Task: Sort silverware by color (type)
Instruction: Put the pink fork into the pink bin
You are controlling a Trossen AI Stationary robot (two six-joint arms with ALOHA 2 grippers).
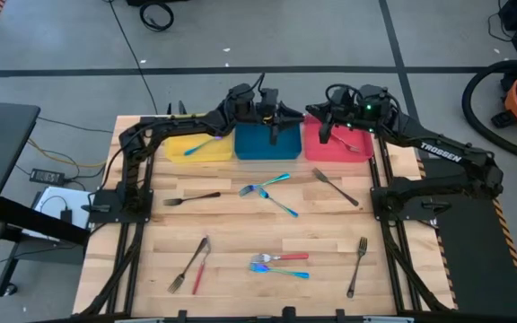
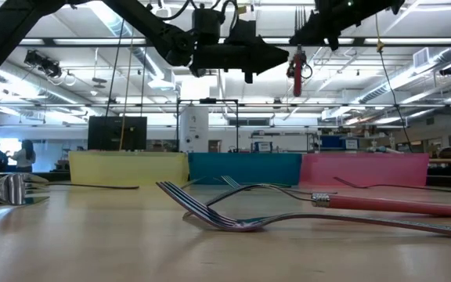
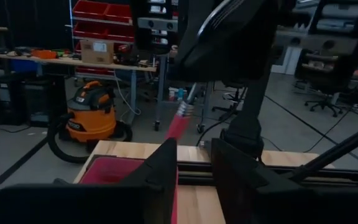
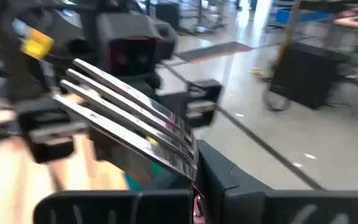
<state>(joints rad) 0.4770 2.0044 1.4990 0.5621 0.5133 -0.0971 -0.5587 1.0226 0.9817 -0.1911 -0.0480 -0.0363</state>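
Right gripper jaws clamping red-handled fork, long axis hanging vertical, tines up, directly above red tray, tabletop's 12 o'clock edge. Left gripper jaws hovering parted, empty, over blue tray.

The table is pale wood in jointed strips, smooth with a soft sheen. The forks lying on it have bright polished metal tines, and the one just behind the nearest carries a matt red handle that looks like plastic. Behind the forks, the yellow tray, blue tray and red tray look like dull, smooth plastic.
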